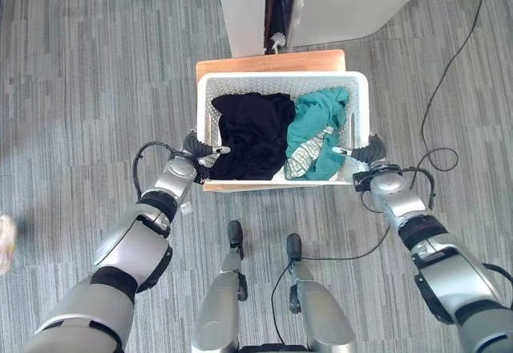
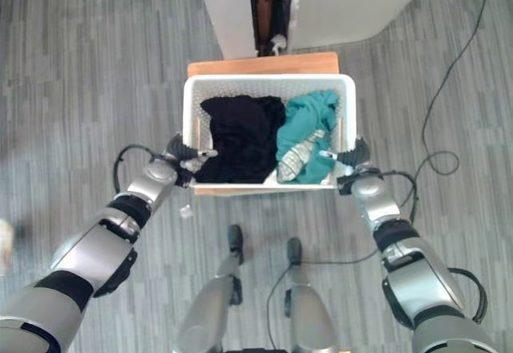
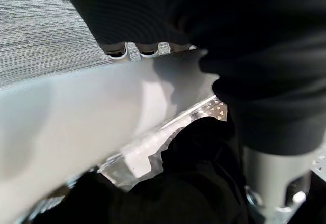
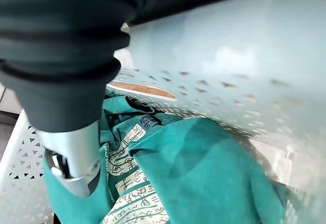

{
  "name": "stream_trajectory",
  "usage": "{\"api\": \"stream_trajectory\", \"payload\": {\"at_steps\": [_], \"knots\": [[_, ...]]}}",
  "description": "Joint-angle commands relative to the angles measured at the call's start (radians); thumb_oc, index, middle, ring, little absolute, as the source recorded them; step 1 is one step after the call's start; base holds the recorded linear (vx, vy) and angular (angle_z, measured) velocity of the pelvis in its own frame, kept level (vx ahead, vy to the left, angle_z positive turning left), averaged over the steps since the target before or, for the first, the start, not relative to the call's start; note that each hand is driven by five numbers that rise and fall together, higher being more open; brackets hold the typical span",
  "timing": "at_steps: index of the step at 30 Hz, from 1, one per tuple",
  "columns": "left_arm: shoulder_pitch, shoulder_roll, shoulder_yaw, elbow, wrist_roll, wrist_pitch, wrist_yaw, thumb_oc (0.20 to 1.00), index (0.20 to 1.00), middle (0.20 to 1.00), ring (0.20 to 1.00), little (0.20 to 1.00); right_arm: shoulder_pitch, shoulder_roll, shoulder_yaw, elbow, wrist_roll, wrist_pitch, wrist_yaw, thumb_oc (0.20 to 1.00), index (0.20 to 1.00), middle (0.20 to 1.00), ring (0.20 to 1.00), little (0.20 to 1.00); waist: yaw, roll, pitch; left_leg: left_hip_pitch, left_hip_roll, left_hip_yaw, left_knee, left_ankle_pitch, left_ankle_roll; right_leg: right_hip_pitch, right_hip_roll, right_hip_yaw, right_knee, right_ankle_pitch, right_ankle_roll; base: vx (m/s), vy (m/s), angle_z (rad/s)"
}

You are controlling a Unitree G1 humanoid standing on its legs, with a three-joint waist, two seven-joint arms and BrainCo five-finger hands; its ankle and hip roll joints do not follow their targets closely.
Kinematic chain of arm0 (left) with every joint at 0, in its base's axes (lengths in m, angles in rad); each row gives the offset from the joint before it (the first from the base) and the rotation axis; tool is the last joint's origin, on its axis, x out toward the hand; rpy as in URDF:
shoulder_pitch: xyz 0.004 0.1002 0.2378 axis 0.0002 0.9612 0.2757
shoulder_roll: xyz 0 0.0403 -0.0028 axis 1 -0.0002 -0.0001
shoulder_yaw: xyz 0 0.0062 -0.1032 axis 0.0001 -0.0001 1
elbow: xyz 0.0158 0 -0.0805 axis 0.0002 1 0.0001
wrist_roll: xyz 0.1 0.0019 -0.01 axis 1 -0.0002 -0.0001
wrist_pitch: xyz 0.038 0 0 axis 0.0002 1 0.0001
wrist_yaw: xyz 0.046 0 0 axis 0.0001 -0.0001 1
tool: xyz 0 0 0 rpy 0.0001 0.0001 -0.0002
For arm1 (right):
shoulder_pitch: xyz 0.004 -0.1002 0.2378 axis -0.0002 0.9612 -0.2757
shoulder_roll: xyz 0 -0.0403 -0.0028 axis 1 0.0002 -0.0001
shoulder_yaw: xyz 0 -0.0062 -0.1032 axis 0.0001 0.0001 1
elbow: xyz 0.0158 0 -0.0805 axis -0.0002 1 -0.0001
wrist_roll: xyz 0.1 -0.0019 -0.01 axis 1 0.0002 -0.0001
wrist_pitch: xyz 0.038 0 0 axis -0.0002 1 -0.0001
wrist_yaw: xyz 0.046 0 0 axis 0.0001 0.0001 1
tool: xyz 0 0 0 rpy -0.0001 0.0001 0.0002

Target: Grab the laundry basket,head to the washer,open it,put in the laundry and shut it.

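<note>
Laundry fills a white perforated laundry basket (image 1: 362,104) that sits on a low wooden stand (image 1: 268,62) on grey striped carpet (image 1: 88,72), directly before the robot. Inside the basket, a black garment (image 1: 252,132) takes up the robot's left half, and a teal garment (image 1: 317,124) with a pale patterned patch lies in the right half, the two touching along the middle. Just beyond the stand rises a white appliance (image 1: 353,0), with a dark vertical gap between its two white parts. Both arms reach forward to the basket's short sides. The left hand (image 1: 199,148) is at the left rim, its thumb hooked over the edge and pointing into the basket above the black garment; in the left wrist view the thumb (image 3: 270,183) hangs down inside the wall while the fingers (image 3: 118,51) show beyond the rim on the outer side, so the open hand straddles the basket's left rim. The right hand (image 1: 370,154) mirrors it at the right rim: its thumb (image 4: 74,158) drops inside over the teal cloth, the dark cover sits on the rim, and the rest of the hand lies against the outer wall, open around the right rim. The basket's base rests on the stand, level, with its near edge toward the robot. A thin black cord (image 1: 453,56) trails over the carpet to the right of the appliance, well apart from the basket.
</note>
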Motion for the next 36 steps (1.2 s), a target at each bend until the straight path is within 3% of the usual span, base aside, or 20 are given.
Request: {"api": "stream_trajectory", "payload": {"at_steps": [1,22,23,24,25,26,27,28,33,36], "knots": [[-0.166,-0.002,-0.027,0.131,0.018,-0.022,0.016,1.0,1.0,1.0,1.0,1.0,-0.019,0.012,0.018,-0.002,0.022,-0.021,0.029,1.0,1.0,1.0,1.0,1.0,0.018,-0.03,-0.012,-0.018,0.016,-0.037,0.093,-0.087,-0.005,-0.112,-0.072,-0.019,0.129,-0.045,0.042,0.0,0.0,0.0],[-0.277,0.047,-0.076,0.132,0.054,-0.024,0.038,1.0,1.0,1.0,1.0,1.0,-0.028,-0.027,0.029,-0.071,0.026,-0.021,0.025,1.0,1.0,1.0,1.0,1.0,0.002,-0.046,0.009,-0.074,0.005,-0.042,0.118,-0.105,0.003,-0.159,-0.073,-0.007,0.127,-0.037,0.047,0.02,-0.002,-0.01],[-0.273,0.041,-0.072,0.141,0.044,-0.023,0.034,0.583,0.583,0.583,0.583,0.583,-0.034,-0.024,0.034,-0.077,0.029,-0.021,0.024,0.834,0.834,0.834,0.834,0.834,0.0,-0.046,0.009,-0.076,0.003,-0.042,0.119,-0.107,0.004,-0.164,-0.072,-0.005,0.129,-0.038,0.046,0.03,0.003,-0.02],[-0.272,0.04,-0.07,0.145,0.039,-0.021,0.033,0.457,0.457,0.457,0.457,0.457,-0.036,-0.023,0.037,-0.08,0.032,-0.02,0.025,0.777,0.777,0.777,0.777,0.777,0.0,-0.046,0.01,-0.077,0.003,-0.043,0.118,-0.107,0.005,-0.165,-0.072,-0.004,0.129,-0.038,0.045,0.04,0.003,-0.01],[-0.267,0.039,-0.063,0.15,0.024,-0.02,0.03,0.2,0.2,0.2,0.2,0.2,-0.036,-0.02,0.04,-0.091,0.042,-0.023,0.027,0.476,0.476,0.476,0.476,0.476,-0.002,-0.047,0.01,-0.078,0.002,-0.044,0.118,-0.108,0.005,-0.167,-0.072,-0.002,0.129,-0.037,0.045,0.03,0.0,-0.01],[-0.266,0.039,-0.063,0.151,0.018,-0.02,0.028,0.2,0.2,0.2,0.2,0.2,-0.037,-0.019,0.043,-0.096,0.046,-0.023,0.03,0.391,0.391,0.391,0.391,0.391,-0.002,-0.048,0.01,-0.078,0.001,-0.044,0.118,-0.108,0.005,-0.168,-0.072,-0.002,0.129,-0.036,0.045,0.0,0.0,0.0],[-0.265,0.039,-0.063,0.151,0.017,-0.02,0.028,0.2,0.2,0.2,0.2,0.2,-0.037,-0.019,0.044,-0.096,0.046,-0.022,0.03,0.244,0.244,0.244,0.244,0.244,-0.002,-0.048,0.01,-0.078,0.001,-0.044,0.118,-0.108,0.005,-0.168,-0.072,-0.002,0.129,-0.036,0.045,0.0,0.0,0.0],[-0.263,0.041,-0.062,0.151,0.014,-0.021,0.03,0.2,0.2,0.2,0.2,0.2,-0.036,-0.019,0.048,-0.108,0.048,-0.022,0.033,0.2,0.2,0.2,0.2,0.2,-0.002,-0.049,0.011,-0.078,0.001,-0.044,0.117,-0.108,0.006,-0.169,-0.072,-0.001,0.129,-0.037,0.045,0.0,0.0,0.0],[-0.243,0.065,-0.074,0.097,0.02,-0.028,0.023,0.2,0.2,0.2,0.2,0.2,-0.009,-0.038,0.045,-0.175,0.044,-0.027,0.039,0.2,0.2,0.2,0.2,0.2,-0.001,-0.05,0.011,-0.077,0.0,-0.045,0.113,-0.109,0.006,-0.174,-0.07,0.001,0.131,-0.036,0.045,0.0,0.0,0.0],[-0.253,0.099,-0.105,0.046,0.113,-0.034,0.051,0.2,0.2,0.2,0.2,0.2,0.036,-0.059,0.019,-0.238,0.045,-0.046,0.045,0.2,0.2,0.2,0.2,0.2,-0.001,-0.051,0.013,-0.078,-0.001,-0.051,0.11,-0.109,0.008,-0.176,-0.071,0.001,0.13,-0.036,0.047,0.0,0.0,0.0]]}}
